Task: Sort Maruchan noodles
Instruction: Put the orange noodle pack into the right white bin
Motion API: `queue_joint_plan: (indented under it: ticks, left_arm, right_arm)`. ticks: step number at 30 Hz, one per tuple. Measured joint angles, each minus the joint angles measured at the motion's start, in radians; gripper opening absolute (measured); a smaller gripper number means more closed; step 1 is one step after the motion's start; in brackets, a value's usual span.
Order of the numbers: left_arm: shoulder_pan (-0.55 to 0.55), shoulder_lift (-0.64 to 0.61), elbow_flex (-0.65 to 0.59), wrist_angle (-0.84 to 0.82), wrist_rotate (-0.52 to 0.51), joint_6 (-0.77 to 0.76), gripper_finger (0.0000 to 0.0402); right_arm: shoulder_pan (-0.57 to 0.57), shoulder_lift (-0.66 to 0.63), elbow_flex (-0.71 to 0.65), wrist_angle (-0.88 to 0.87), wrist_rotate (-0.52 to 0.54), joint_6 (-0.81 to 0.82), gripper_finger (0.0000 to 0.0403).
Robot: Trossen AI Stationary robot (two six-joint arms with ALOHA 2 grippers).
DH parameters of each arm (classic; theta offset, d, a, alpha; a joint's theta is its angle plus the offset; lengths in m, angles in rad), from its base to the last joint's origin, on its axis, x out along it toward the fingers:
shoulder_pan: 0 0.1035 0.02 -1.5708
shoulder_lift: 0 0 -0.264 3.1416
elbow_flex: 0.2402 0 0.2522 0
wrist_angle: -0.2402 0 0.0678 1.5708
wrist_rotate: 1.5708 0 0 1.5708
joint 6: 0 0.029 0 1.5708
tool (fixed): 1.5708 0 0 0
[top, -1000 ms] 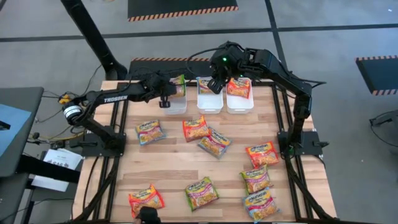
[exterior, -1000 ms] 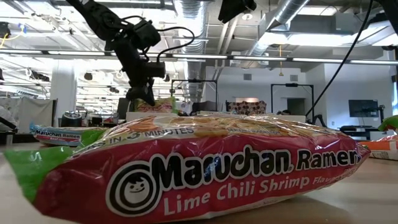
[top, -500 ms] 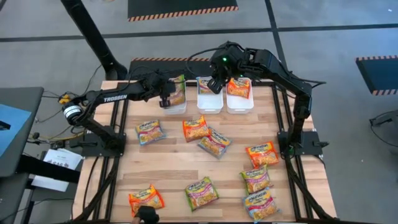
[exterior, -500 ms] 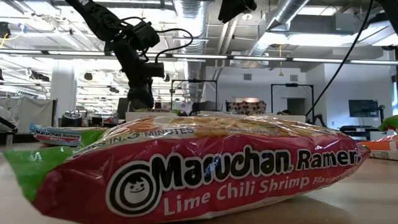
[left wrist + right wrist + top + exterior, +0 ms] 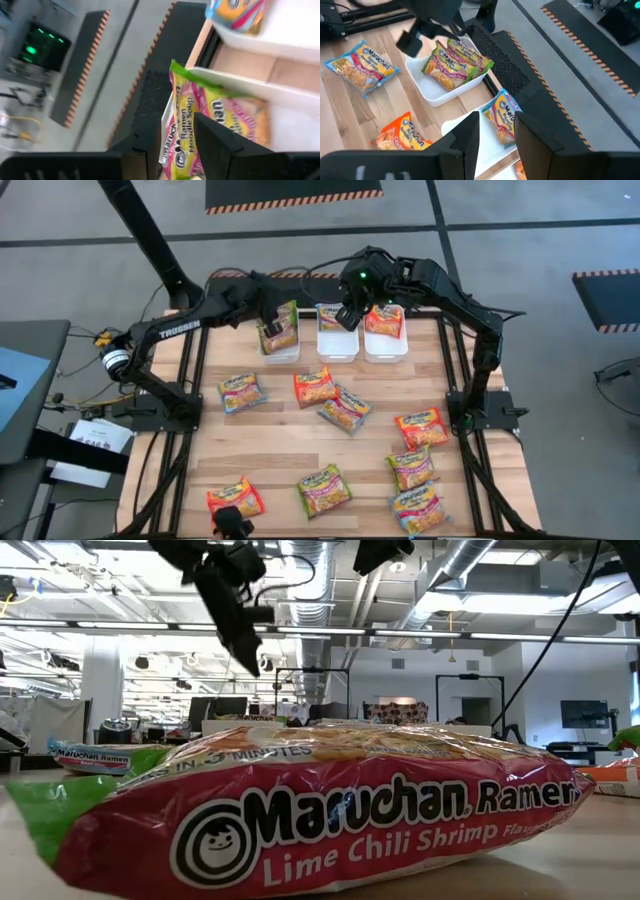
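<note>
Three white bins stand in a row at the table's far edge. A green-edged Maruchan packet [image 5: 280, 328] [image 5: 200, 125] lies in the left bin [image 5: 281, 352], its far end propped on the bin's far rim. My left gripper [image 5: 263, 315] [image 5: 175, 150] hangs open above that packet, clear of it. The middle bin [image 5: 337, 345] holds a blue-edged packet [image 5: 502, 117], and the right bin holds an orange one [image 5: 384, 321]. My right gripper [image 5: 345, 315] [image 5: 497, 137] hovers open over the middle bin with nothing between its fingers.
Several more packets lie loose on the wooden table: around the middle [image 5: 315, 385], at the right [image 5: 421, 427] and along the near edge [image 5: 324, 488]. A red and green packet [image 5: 330, 810] lies right in front of the low camera.
My left gripper has opened and let go of the green-edged packet, then risen above the left bin while rolling at the wrist. The packet has dropped into the bin and lies tilted against its far rim.
</note>
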State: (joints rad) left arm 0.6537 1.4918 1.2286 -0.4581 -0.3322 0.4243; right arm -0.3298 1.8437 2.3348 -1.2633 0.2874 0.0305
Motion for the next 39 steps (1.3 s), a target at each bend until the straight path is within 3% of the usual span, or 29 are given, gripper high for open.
queue_joint_plan:
  ticks: [7, 15, 19, 25, 32, 39]
  left_arm:
    - [0.0, -0.008, 0.22, -0.314, 0.215, -0.182, 0.0105]
    - [-0.001, -0.113, 0.238, -0.412, 0.435, -0.265, 0.0104]
    - [-0.014, -0.175, 0.238, -0.432, 0.458, -0.299, 0.0104]
    - [-0.05, -0.277, 0.23, -0.504, 0.459, -0.333, 0.0104]
    - [-0.101, -0.441, 0.106, -0.483, 0.459, -0.395, 0.0104]
    - [-0.135, -0.549, 0.009, -0.42, 0.458, -0.463, 0.0104]
  right_arm:
    - [0.0, -0.015, 0.002, -0.092, 0.0, -0.015, 0.0145]
    - [0.029, -0.02, 0.0, -0.239, -0.002, 0.107, 0.0148]
    - [0.044, -0.02, -0.004, -0.308, -0.005, 0.232, 0.0156]
    - [0.091, -0.033, -0.046, -0.308, -0.108, 0.358, 0.0159]
    - [0.202, -0.119, -0.297, -0.307, -0.11, 0.578, 0.0157]
    - [0.345, -0.234, -0.538, -0.308, -0.11, 0.932, 0.0157]
